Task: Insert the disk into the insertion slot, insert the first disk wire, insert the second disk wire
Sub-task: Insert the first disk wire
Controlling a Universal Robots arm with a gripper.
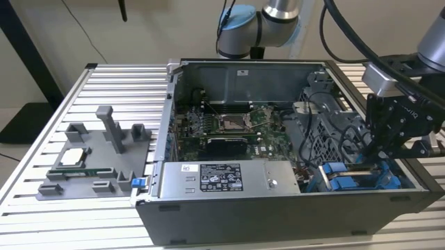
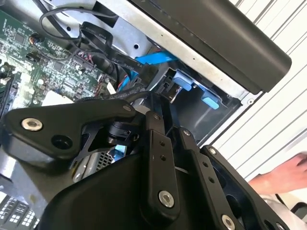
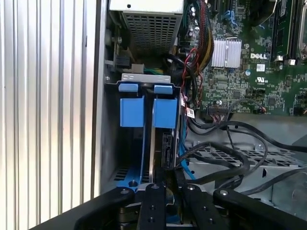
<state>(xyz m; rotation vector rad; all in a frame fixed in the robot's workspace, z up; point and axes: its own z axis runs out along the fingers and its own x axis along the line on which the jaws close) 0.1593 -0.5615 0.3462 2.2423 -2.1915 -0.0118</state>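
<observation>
The claw (image 3: 170, 184) pinches the connector end of a disk wire, near the disk (image 3: 164, 143), which looks hard, heavy and breakable, just ahead in the insertion slot (image 3: 111, 143).

Exterior view: soft, even overhead light, no hard shadows. Worktop (image 1: 111, 83) slats are bright, w/ pale glare on the ribs nr its far edge. Interior of computer case (image 1: 278, 83) is dimmer, esp. below the hand (image 1: 381, 155), which reads as a near-black mass w/ little detail. Power-supply box (image 1: 222, 179) has a mild sheen.

Second wrist view: slats beyond the case wall are blown out to white. Person's hand (image 2: 283, 175) is smeared and blurred. Black linkage close to the lens is soft.

First wrist view: slats washed pale, insertion slot (image 3: 111, 134) deep in shadow, motherboard (image 3: 249, 62) well lit. Slight haze overall.
</observation>
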